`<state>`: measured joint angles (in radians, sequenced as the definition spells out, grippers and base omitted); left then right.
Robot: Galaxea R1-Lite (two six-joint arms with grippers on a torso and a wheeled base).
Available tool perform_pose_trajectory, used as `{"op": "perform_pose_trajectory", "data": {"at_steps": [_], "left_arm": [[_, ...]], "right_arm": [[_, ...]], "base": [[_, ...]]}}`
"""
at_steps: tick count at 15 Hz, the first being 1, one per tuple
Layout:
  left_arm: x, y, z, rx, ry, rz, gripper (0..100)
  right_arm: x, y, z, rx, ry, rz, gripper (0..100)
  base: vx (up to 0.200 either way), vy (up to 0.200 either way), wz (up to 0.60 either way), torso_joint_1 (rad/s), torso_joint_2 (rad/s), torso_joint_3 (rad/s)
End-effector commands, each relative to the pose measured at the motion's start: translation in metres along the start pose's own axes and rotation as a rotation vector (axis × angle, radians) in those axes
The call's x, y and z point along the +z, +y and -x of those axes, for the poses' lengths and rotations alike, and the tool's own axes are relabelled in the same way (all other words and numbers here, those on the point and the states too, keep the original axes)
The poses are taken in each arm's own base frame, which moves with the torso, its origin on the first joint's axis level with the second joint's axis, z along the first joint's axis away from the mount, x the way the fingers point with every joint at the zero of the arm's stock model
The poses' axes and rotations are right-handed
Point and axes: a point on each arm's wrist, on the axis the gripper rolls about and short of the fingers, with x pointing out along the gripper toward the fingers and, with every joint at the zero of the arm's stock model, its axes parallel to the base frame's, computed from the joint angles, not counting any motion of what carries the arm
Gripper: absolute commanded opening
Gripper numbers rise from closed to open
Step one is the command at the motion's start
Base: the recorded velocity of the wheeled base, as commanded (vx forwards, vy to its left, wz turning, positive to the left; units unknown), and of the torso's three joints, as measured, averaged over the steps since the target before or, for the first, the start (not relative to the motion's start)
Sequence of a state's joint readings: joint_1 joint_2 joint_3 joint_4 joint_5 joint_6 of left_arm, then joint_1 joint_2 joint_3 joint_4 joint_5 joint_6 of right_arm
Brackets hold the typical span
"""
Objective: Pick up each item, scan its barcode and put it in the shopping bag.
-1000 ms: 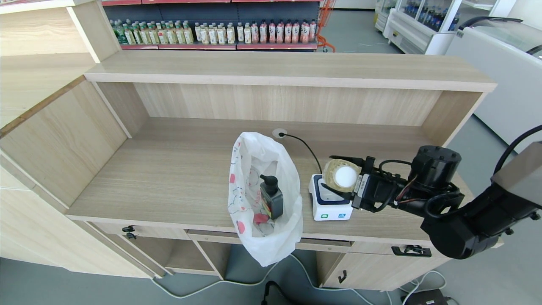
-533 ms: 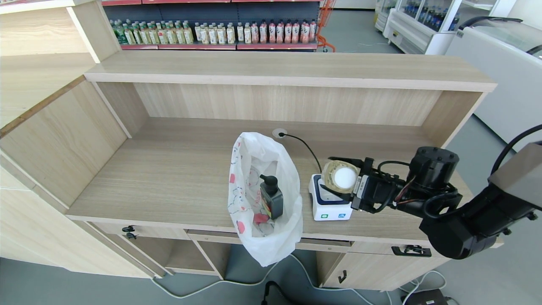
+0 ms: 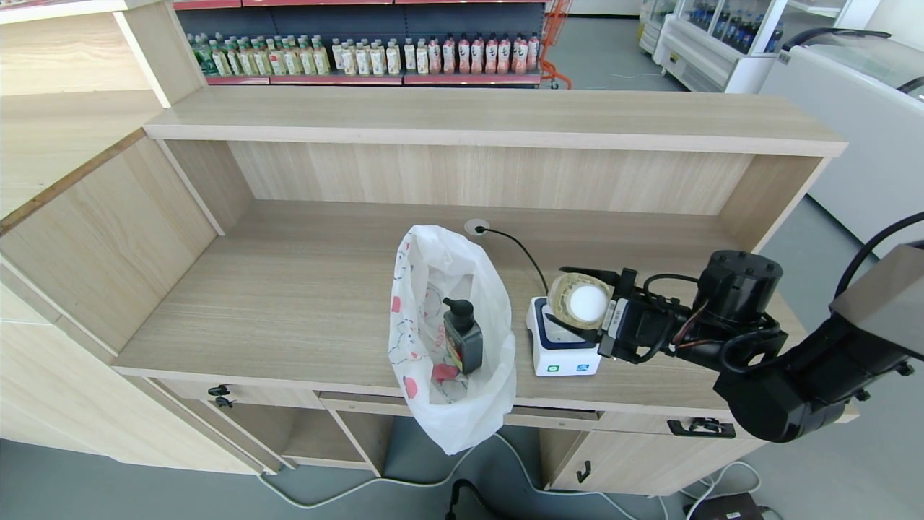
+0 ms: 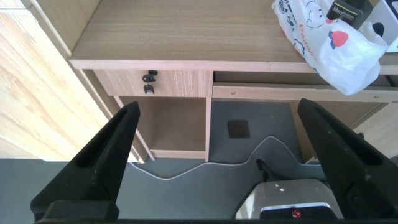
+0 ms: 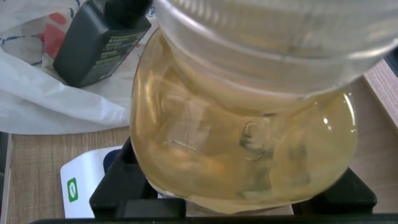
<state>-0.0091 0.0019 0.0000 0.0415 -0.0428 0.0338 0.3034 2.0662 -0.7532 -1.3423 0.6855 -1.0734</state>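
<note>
I see my right tool (image 3: 581,303) gripping the jar (image 3: 587,300) just above the scanner (image 3: 567,355); my left tool (image 4: 219,107) hangs open.

In the head view, the jar (image 3: 583,302) and the right gripper (image 3: 577,303) holding it hide the rear of the scanner (image 3: 567,359) from you. You cannot tell whether jar and scanner touch. In the right wrist view the jar's upper part is blurred and cut by the picture's edge, and the jar covers most of the scanner. At the worktop's (image 3: 303,303) front edge, folds of the shopping bag (image 3: 433,412) hide the dark bottle's (image 3: 463,336) base. The left wrist view crops the bag at its corner.
</note>
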Motion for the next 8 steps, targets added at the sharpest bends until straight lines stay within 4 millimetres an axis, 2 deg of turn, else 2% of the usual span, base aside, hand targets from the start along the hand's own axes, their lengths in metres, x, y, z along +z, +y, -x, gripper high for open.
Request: {"op": "perform_pose_trajectory", "data": {"at_steps": [1,8], "left_arm": [[0.0,0.0,0.0,0.0,0.0,0.0,100],[0.0,0.0,0.0,0.0,0.0,0.0,100]], "right_arm": [[-0.0003,0.0005,-0.0002,0.001,0.0,-0.001,0],[-0.0007,0.0017,0.0,0.005,0.002,-0.004,0]], "base": [[0.0,0.0,0.0,0.0,0.0,0.0],[0.0,0.0,0.0,0.0,0.0,0.0]]}}
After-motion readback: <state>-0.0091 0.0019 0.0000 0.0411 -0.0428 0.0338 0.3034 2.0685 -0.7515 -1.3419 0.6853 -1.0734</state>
